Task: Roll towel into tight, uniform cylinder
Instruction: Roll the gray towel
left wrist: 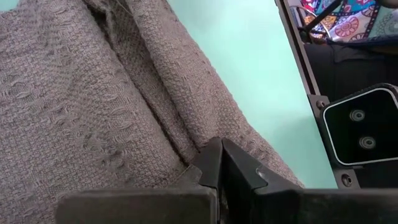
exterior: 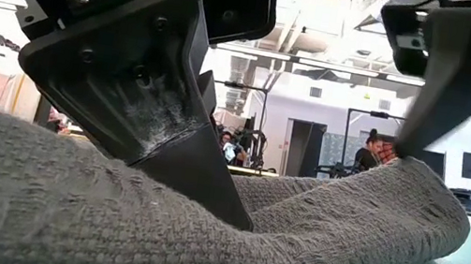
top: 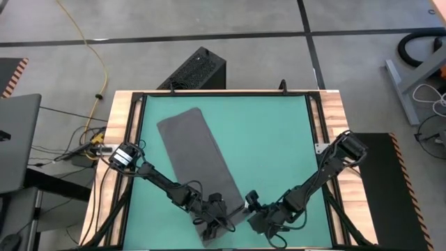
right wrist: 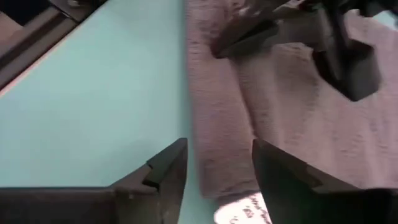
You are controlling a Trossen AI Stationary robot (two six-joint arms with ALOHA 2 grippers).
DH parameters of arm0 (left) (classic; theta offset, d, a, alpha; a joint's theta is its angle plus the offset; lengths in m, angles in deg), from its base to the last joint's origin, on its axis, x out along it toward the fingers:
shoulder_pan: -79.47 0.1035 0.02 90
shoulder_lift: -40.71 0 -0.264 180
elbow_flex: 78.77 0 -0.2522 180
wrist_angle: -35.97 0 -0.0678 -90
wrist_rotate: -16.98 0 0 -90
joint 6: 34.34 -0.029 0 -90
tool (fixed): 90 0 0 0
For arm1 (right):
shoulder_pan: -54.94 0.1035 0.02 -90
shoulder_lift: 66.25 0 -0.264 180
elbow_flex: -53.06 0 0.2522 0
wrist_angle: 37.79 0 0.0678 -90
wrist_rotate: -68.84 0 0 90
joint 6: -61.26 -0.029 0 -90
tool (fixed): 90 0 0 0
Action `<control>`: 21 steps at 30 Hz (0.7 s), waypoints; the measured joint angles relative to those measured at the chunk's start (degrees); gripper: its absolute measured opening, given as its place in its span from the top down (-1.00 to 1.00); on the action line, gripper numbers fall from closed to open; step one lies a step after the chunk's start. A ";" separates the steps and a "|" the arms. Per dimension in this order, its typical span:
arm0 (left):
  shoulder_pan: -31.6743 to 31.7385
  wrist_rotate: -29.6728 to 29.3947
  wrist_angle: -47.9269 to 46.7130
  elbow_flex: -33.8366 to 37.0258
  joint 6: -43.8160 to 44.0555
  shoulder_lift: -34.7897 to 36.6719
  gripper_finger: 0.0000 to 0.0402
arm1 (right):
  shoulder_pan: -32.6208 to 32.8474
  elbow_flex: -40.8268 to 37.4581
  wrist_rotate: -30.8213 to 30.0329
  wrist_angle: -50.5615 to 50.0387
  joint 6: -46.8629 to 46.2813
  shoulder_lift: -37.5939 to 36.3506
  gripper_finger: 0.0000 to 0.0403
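The dark grey towel (top: 197,159) lies as a long strip slanting from the table's far left toward its near middle, flat on the green mat (top: 279,139). Its near end is humped up and curled (exterior: 413,208). My left gripper (top: 216,211) is shut, its tips down in the towel's near end (left wrist: 217,152). My right gripper (top: 252,204) is open at the towel's near right edge. One of its fingers (right wrist: 171,171) stands over the mat and the other (right wrist: 280,171) over the cloth. My left gripper presses its shut fingertips (left wrist: 214,155) down into a crease beside a raised fold (left wrist: 168,106) near the towel's near end, slanting down from the table's left. The cloth is dented in around the tips (exterior: 236,217). I cannot see whether any cloth is between the tips. My right gripper: one finger (exterior: 435,97) comes down onto the top of the towel's curled near edge (exterior: 405,168); I cannot tell whether it touches.
A black frame rail (top: 317,118) runs round the mat. A black camera box (left wrist: 360,134) sits at the near edge close to the towel's end. A black case (top: 198,70) stands beyond the far edge. Bare mat lies to the towel's right.
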 joint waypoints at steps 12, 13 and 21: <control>0.30 1.05 0.16 0.04 0.26 0.00 1.00 | 0.00 0.28 0.74 2.82 3.02 7.74 -0.08; 0.37 1.62 0.48 0.09 0.18 -0.01 1.00 | -0.25 0.28 0.39 3.38 2.89 8.60 -0.08; 0.44 3.69 1.61 0.33 -4.30 2.18 1.00 | -3.39 0.33 3.57 3.71 -2.53 10.80 0.14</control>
